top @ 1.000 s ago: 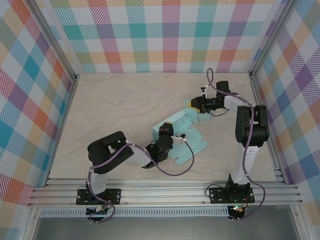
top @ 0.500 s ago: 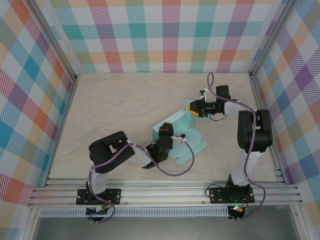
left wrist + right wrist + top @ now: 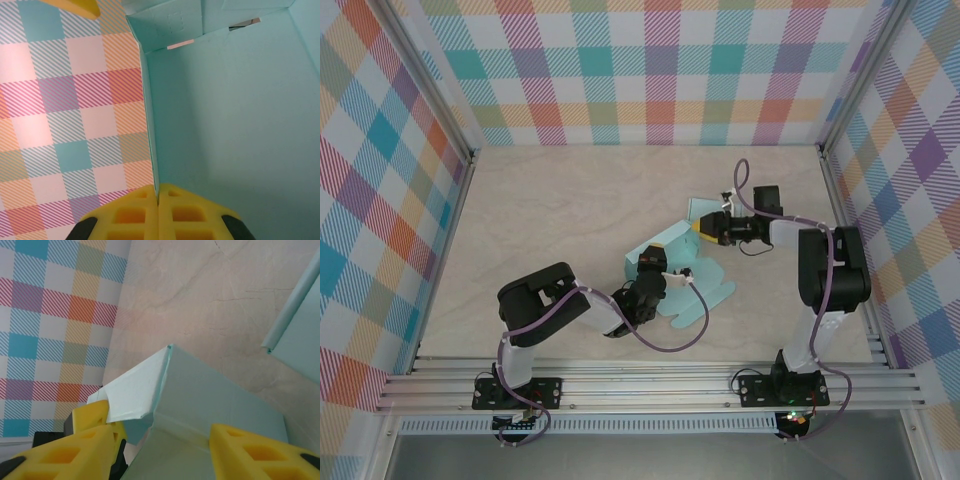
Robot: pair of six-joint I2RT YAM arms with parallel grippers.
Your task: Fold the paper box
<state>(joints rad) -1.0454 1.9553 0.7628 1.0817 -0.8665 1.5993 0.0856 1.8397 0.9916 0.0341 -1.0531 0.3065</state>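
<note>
The paper box (image 3: 670, 242) lies half-formed right of centre on the surface (image 3: 550, 200), its near wall clamped between the left fingers (image 3: 135, 220) and its far flap straddled by the spread right fingers (image 3: 85, 450), so a hard pull could tear or crease it.

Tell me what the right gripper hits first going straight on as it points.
The paper box: a flap lies between the right gripper's fingers, so it would likely press into that at once.
</note>
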